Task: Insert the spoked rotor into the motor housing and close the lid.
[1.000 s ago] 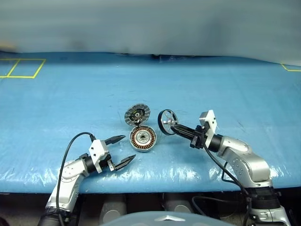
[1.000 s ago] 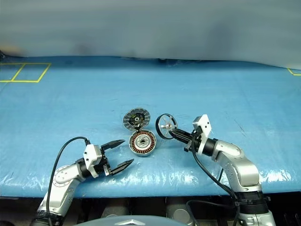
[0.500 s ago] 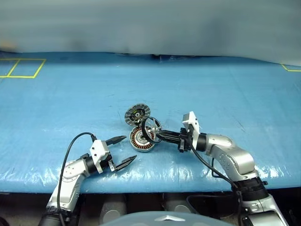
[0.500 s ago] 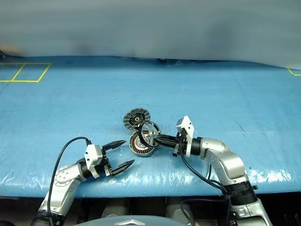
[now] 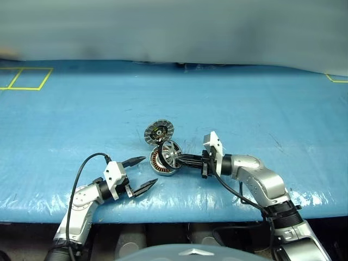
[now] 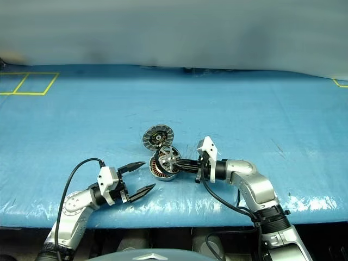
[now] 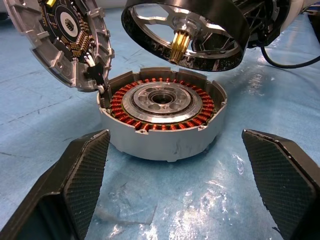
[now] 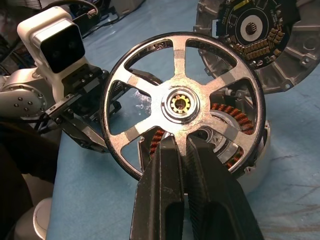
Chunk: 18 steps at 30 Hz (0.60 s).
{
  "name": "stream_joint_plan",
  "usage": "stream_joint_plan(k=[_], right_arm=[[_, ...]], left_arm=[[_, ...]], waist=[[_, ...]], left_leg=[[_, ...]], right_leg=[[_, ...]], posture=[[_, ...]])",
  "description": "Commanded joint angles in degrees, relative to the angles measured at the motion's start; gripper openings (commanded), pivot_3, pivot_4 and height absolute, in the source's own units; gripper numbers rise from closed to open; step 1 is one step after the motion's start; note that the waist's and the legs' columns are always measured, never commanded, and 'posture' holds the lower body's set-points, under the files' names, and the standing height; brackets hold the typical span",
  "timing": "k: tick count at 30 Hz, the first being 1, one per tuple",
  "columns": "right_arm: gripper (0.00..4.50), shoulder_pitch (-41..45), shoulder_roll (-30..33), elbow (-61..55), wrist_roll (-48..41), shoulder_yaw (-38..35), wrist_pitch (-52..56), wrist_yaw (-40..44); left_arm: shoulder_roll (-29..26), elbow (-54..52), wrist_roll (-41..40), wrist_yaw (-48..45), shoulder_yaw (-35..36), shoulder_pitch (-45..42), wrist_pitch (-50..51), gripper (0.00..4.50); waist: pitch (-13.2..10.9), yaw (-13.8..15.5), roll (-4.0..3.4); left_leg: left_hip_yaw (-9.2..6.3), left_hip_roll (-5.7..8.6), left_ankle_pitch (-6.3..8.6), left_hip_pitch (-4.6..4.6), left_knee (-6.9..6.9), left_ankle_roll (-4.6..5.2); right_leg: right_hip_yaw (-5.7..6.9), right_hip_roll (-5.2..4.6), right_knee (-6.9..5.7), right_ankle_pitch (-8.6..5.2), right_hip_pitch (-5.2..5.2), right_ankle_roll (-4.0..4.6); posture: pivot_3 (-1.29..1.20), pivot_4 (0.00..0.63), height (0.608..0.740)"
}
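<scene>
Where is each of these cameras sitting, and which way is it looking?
Head eyes: on the head, looking forward and down at both arms, left gripper open.
Left wrist: looks along its own fingers at the motor housing, the lid open.
Right wrist: looks along the right gripper, shut on the spoked rotor.
All share the housing.

Illumination is bright and even, apparently from overhead. The blue table cover (image 5: 261,98) shows white specular glare along its near edge — strongest at the front corners. Shadows are short and soft. The far background is a hazy grey band. In the left wrist view the near fingers (image 7: 75,185) are slightly soft; the spoked rotor (image 8: 182,107) reflects brightly.
</scene>
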State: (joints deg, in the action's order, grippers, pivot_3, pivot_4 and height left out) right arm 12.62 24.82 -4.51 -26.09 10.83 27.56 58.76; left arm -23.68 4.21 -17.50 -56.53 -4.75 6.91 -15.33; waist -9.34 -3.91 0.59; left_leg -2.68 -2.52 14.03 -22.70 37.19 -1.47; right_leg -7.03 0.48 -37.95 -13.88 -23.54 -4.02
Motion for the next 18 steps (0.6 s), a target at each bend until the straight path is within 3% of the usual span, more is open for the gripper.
stream_joint_plan(k=[1, 11, 14, 18], right_arm=[[0.03, 1.36, -0.58, -0.03, 0.35, 0.18, -1.88, 0.62], [0.03, 2.19, -0.43, 1.7, 2.65, 1.46, -2.56, 0.42], [0.8, 2.14, -0.58, 1.79, 3.22, 1.44, -3.03, 0.18], [0.8, 2.08, -0.72, 1.66, 3.44, 1.36, -3.58, 0.13]], left_arm=[[-0.02, -0.8, -0.22, 0.07, 0.07, -0.06, -0.43, 4.5], [0.15, -0.44, 0.25, 0.64, 0.01, -0.15, -0.88, 4.5], [0.17, -0.34, 0.41, 0.79, 0.07, -0.11, -1.01, 4.5], [0.31, -0.12, 0.48, 0.77, 0.07, -0.09, -1.09, 4.5]], waist=[[0.0, -0.01, 0.0], [0.0, 0.0, 0.0], [0.0, 0.01, 0.0], [0.0, -0.02, 0.0]], left_leg=[[0.0, 0.0, 0.0, 0.0, 0.0, 0.0], [-0.01, 0.0, 0.0, 0.0, 0.0, 0.0], [-0.01, 0.0, 0.0, 0.0, 0.0, 0.0], [-0.01, 0.0, 0.0, 0.0, 0.0, 0.0]], right_leg=[[0.0, 0.0, 0.0, 0.0, 0.0, 0.0], [0.01, 0.0, -0.01, 0.0, 0.0, 0.0], [0.01, 0.0, 0.0, 0.0, 0.0, 0.0], [0.01, 0.01, 0.0, 0.0, 0.0, 0.0]], posture=[[0.0, 0.15, 0.74], [0.0, 0.15, 0.74], [0.0, 0.15, 0.74], [0.0, 0.15, 0.74]])
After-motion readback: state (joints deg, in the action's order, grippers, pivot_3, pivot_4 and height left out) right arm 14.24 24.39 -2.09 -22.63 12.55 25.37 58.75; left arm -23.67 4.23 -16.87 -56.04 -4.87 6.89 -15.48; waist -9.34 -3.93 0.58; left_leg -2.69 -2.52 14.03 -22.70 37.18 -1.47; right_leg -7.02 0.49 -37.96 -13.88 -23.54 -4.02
